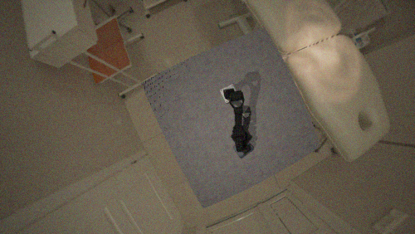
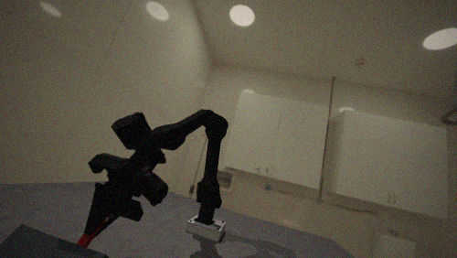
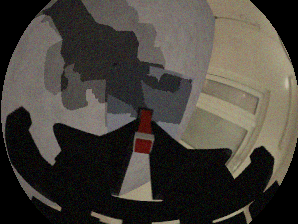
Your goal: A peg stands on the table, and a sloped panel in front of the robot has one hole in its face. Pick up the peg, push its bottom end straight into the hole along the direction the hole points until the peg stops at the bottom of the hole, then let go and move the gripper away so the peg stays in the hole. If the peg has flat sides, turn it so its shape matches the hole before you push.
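My gripper [image 2: 92,232] [image 3: 145,123] is shut on the red peg [image 2: 84,241] [image 3: 143,145]. The peg slants downward from the fingers and looks flat-sided in the wrist view. The sloped panel is a dark blue-grey slab [image 2: 27,244] at the bottom left of the exterior view, and it shows beyond the fingertips in the wrist view [image 3: 172,105], partly in shadow. The peg's low end is right at the panel in both views. The hole cannot be made out, and whether the tip touches the face or is inside the hole cannot be told. In the top view the arm covers peg and fingers.
The arm's white base block [image 2: 206,230] stands right of the gripper in the exterior view. The arm's dark shadow falls across the panel and the blue-grey mat [image 1: 187,124] [image 2: 155,229]. A pale padded couch [image 1: 332,75] and a white cabinet [image 1: 51,25] stand beyond the mat.
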